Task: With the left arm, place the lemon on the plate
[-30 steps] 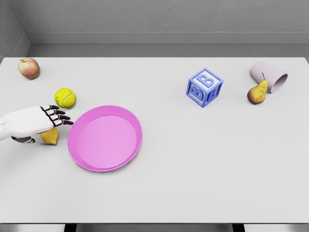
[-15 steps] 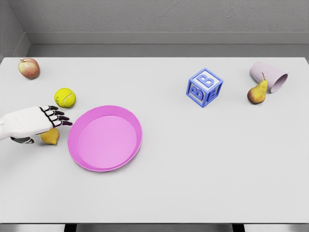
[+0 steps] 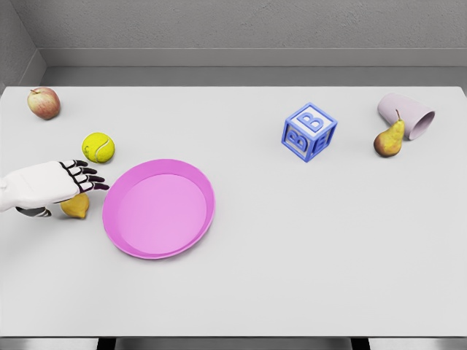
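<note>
Lemon (image 3: 75,206) is seen just beneath left hand (image 3: 45,184), below outstretched fingers (image 3: 86,175); nothing grasped; plate (image 3: 191,183) beyond fingertips.

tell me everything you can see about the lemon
The lemon is a small yellow-orange fruit with a dull, slightly mottled skin, lying on the white table near its left edge. Only its lower part shows; the left hand hovers over it with fingers extended, hiding the top. Whether the hand touches it cannot be told. It sits just left of the pink plate, close to the rim but apart from it, and below the tennis ball.
</note>
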